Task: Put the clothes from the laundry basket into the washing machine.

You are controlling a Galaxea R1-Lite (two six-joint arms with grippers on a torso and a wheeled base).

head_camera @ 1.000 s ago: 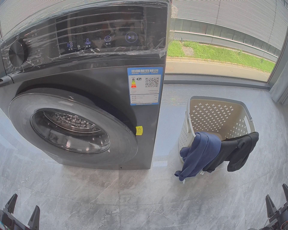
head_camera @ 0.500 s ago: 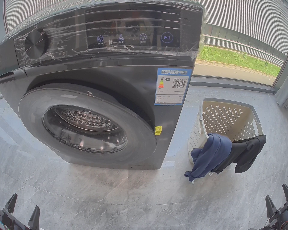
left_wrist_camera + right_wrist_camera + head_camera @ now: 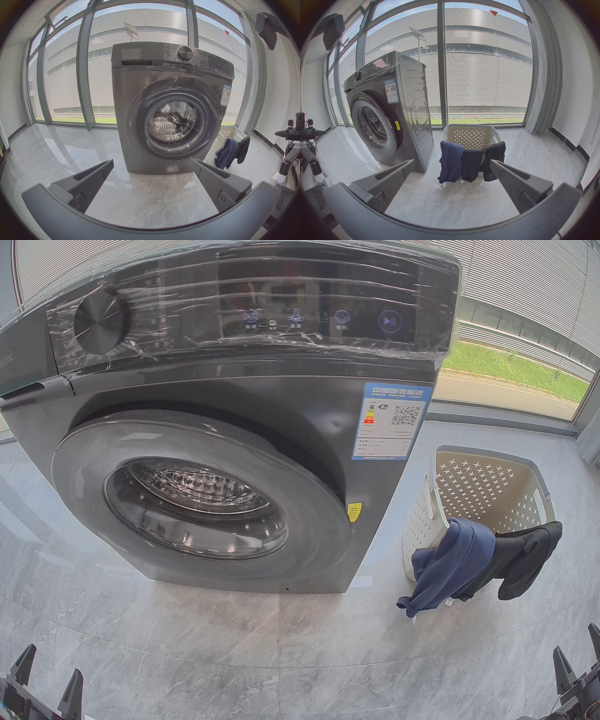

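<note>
While the dark grey washing machine [image 3: 206, 396] is sitting shut, a blue cloth garment [image 3: 455, 562] and a black cloth garment [image 3: 528, 549] are draping over the cream perforated plastic basket [image 3: 481, 452] rim beside it, apparently for easy grabbing, with the left gripper [image 3: 50, 668] and right gripper [image 3: 576, 646] hovering spread, empty.

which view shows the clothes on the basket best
Right wrist view: the blue and black clothes hang facing it over the cream perforated basket. Head view shows them obliquely from above; left wrist view, small, sideways.

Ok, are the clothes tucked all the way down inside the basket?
No, the blue garment and the black garment hang over the laundry basket's front rim.
</note>
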